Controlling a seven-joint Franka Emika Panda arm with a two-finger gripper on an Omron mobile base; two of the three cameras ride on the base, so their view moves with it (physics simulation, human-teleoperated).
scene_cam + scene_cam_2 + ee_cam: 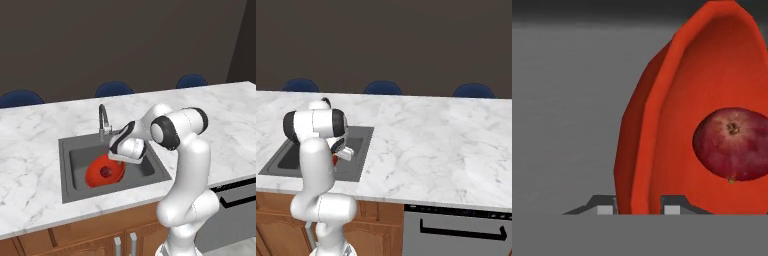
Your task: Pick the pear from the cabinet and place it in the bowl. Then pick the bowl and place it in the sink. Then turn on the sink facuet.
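The red bowl [94,176] sits tilted inside the dark grey sink [75,160], and the dark red pear [105,171] lies in it. In the hand view the bowl [677,115] stands on edge with the pear [734,145] resting against its inner wall. My gripper [638,209] has a fingertip on each side of the bowl's rim, shut on it. From the left base my gripper [121,158] is low in the basin at the bowl's right edge. The grey gooseneck faucet [103,120] stands behind the sink. The wall cabinet is out of view.
White marble counter [35,135] surrounds the sink [358,147]. Blue chair backs [114,89] line its far side. Brown cabinet doors [80,235] run under the counter, and a dishwasher front [456,230] sits at the right.
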